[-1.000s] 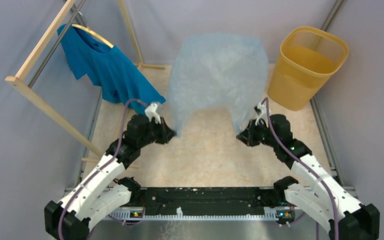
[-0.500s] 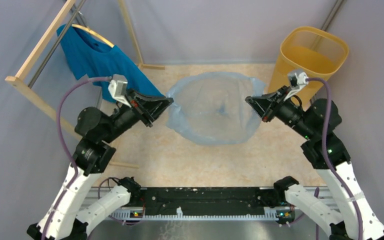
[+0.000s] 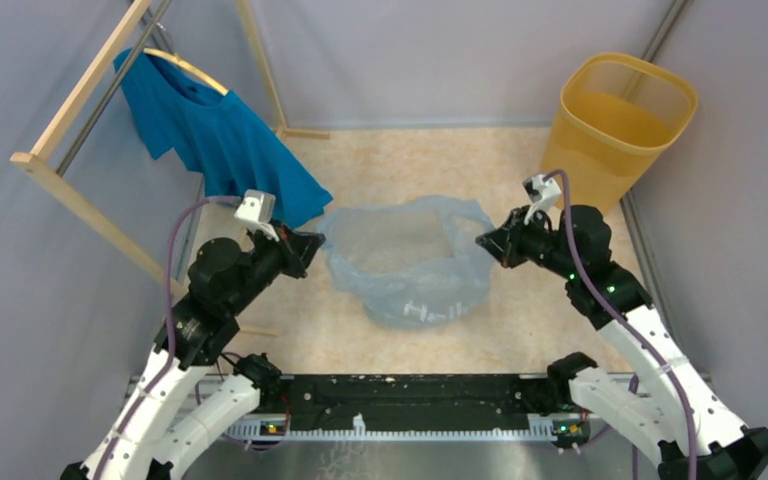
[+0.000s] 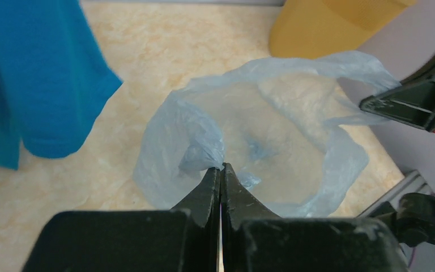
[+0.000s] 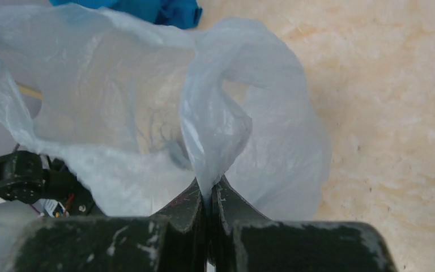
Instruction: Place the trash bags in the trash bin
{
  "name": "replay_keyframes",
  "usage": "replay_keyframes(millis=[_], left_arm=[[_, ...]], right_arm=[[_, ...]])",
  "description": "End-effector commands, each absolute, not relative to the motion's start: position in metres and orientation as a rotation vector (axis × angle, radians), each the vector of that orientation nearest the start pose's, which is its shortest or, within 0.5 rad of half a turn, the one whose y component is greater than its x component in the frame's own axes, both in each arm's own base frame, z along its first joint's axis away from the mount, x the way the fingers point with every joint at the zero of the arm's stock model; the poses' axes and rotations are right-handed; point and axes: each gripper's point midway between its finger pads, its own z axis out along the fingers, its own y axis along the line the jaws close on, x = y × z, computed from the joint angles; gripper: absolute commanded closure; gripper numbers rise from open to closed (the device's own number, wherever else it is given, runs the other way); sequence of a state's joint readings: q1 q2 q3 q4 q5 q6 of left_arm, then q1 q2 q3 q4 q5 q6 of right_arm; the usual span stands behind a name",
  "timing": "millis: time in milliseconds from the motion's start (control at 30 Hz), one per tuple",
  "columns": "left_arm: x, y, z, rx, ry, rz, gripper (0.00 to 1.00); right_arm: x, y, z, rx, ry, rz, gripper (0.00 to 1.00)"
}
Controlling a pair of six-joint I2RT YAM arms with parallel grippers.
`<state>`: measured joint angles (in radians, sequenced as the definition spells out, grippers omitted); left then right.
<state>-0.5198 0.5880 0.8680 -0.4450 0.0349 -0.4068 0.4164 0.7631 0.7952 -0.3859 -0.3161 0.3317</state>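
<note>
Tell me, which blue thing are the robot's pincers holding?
The pale, see-through trash bag, pinched at opposite edges by the left pincer and the right pincer. The solid bright blue T-shirt just hangs off to the side, held by neither.

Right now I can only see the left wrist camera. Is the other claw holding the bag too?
Observer: Yes. The right wrist view shows the right gripper shut on a fold of the bag.
Operator: I only see the bottom of the bin. Where is its top?
Observer: From above, the bin stands upright at the far right, beyond the right gripper, with its mouth open upward.
Operator: What is the blue thing beside me?
Observer: A shirt hanging on a wooden rack at the far left.
</note>
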Motion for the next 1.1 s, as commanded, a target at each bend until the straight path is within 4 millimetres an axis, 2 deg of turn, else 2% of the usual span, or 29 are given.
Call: replay_keyframes(millis=[0, 67, 167, 300, 400, 467, 600, 700, 800, 867, 1067], left_arm=[[0.189, -0.168, 0.387, 0.306, 1.531, -0.859, 1.00], [0.180, -0.192, 0.399, 0.417, 1.492, -0.987, 1.00], [0.178, -0.219, 0.397, 0.466, 1.500, -1.166, 1.00], [0.192, -0.238, 0.374, 0.425, 1.568, -1.269, 1.00], [0.199, -0.249, 0.372, 0.417, 1.567, -1.299, 1.00], [0.201, -0.257, 0.368, 0.426, 1.575, -1.322, 1.00], [0.207, -0.268, 0.359, 0.425, 1.610, -1.322, 1.00], [0.209, -0.271, 0.355, 0.413, 1.621, -1.313, 1.00], [0.210, -0.273, 0.353, 0.418, 1.627, -1.309, 1.00], [0.212, -0.272, 0.350, 0.412, 1.637, -1.294, 1.00], [0.214, -0.274, 0.349, 0.430, 1.659, -1.281, 1.00]], right_arm=[[0.238, 0.197, 0.334, -0.384, 1.695, 0.913, 1.00], [0.238, 0.216, 0.342, -0.418, 1.681, 1.033, 1.00], [0.227, 0.252, 0.347, -0.467, 1.659, 1.185, 1.00], [0.202, 0.297, 0.347, -0.549, 1.639, 1.247, 1.00], [0.188, 0.325, 0.343, -0.596, 1.636, 1.320, 1.00], [0.187, 0.338, 0.337, -0.601, 1.658, 1.345, 1.00], [0.192, 0.342, 0.340, -0.555, 1.654, 1.370, 1.00], [0.192, 0.343, 0.340, -0.551, 1.642, 1.386, 0.84], [0.196, 0.341, 0.335, -0.552, 1.665, 1.339, 0.61], [0.194, 0.340, 0.336, -0.574, 1.663, 1.332, 0.51], [0.194, 0.338, 0.328, -0.567, 1.676, 1.320, 0.32]])
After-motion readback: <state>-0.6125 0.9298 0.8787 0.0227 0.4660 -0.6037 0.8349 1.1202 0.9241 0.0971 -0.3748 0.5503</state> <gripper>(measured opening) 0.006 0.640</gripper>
